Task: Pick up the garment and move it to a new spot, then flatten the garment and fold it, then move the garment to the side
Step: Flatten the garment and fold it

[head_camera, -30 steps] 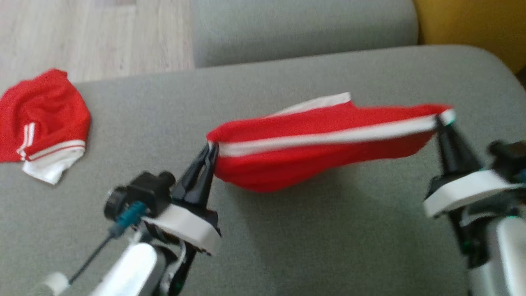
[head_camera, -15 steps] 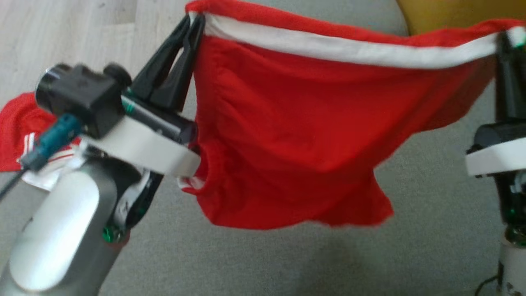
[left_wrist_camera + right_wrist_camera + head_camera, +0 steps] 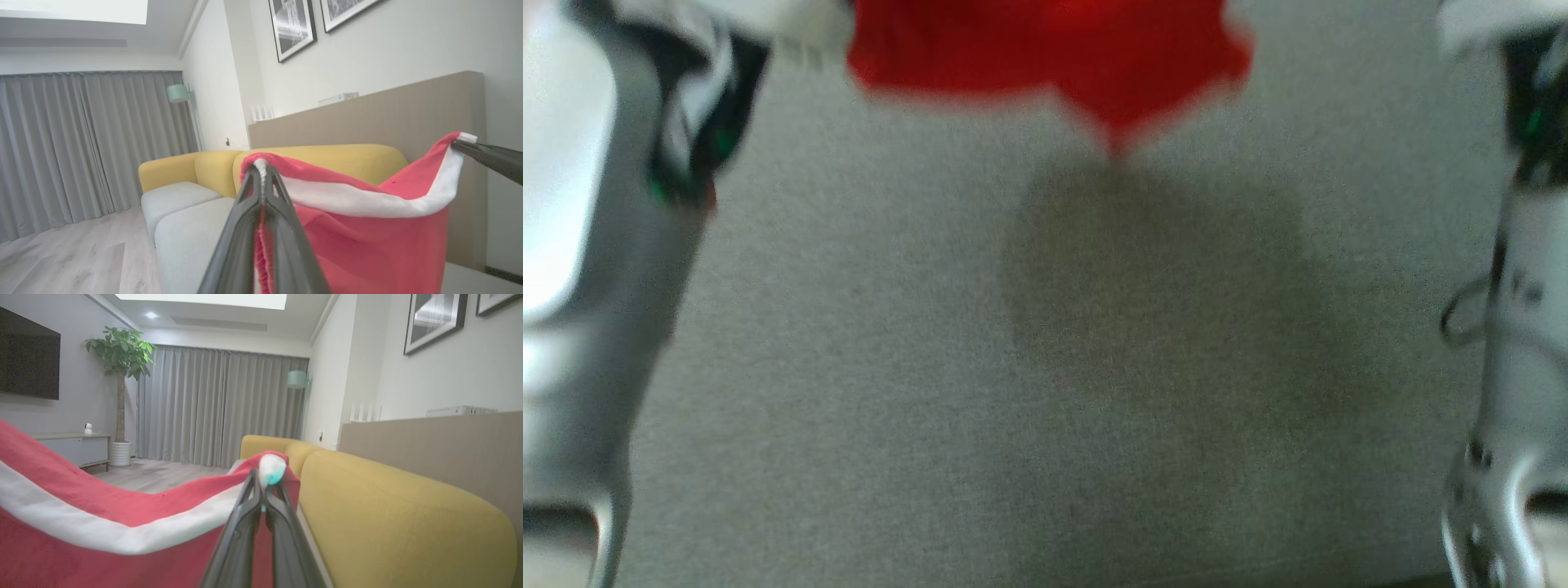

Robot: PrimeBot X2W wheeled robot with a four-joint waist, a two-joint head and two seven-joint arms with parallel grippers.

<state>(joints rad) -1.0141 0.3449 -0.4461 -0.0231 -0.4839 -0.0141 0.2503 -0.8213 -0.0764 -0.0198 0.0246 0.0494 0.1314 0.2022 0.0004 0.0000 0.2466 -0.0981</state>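
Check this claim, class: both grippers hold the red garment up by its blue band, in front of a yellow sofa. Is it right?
No: the band on the garment is white, as the left wrist view shows; the rest stands.

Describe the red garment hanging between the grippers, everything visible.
The garment is soft red fabric with a white band along its top edge. The left gripper and right gripper, both shut, pinch that band's ends, so it sags between them. Its blurred lower edge hangs over the grey cushion.
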